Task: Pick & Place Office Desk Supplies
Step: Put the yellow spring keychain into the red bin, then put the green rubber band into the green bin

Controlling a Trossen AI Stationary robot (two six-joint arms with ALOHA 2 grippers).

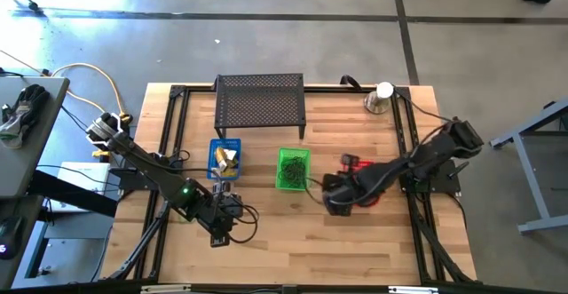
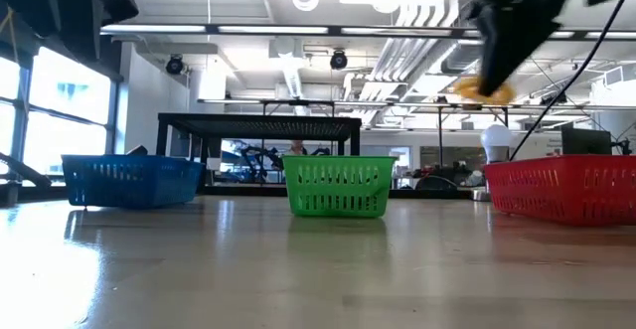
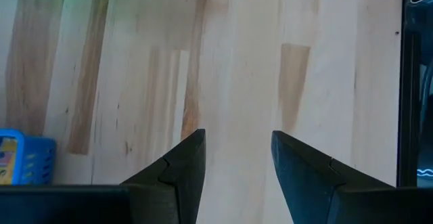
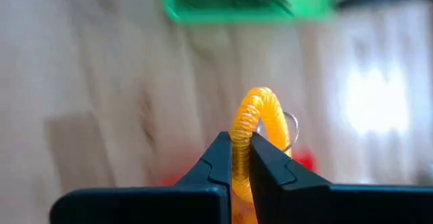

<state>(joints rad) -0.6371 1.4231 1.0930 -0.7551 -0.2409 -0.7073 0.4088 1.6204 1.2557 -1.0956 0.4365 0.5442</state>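
Near the red basket: right gripper (image 4: pixel 241 158) pinching orange loop (image 4: pixel 256 132) between its fingertips, loop arching beyond them.
Left gripper (image 3: pixel 237 153): spread, near the front edge.

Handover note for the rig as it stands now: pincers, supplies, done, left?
Right pincer: shut on an orange loop, lifted above the table between the green basket and the red basket.
Left pincer: open, empty, over bare table near the blue basket.
Done: yellow items sit in the blue basket.
Left: place the orange loop; destination not evident.
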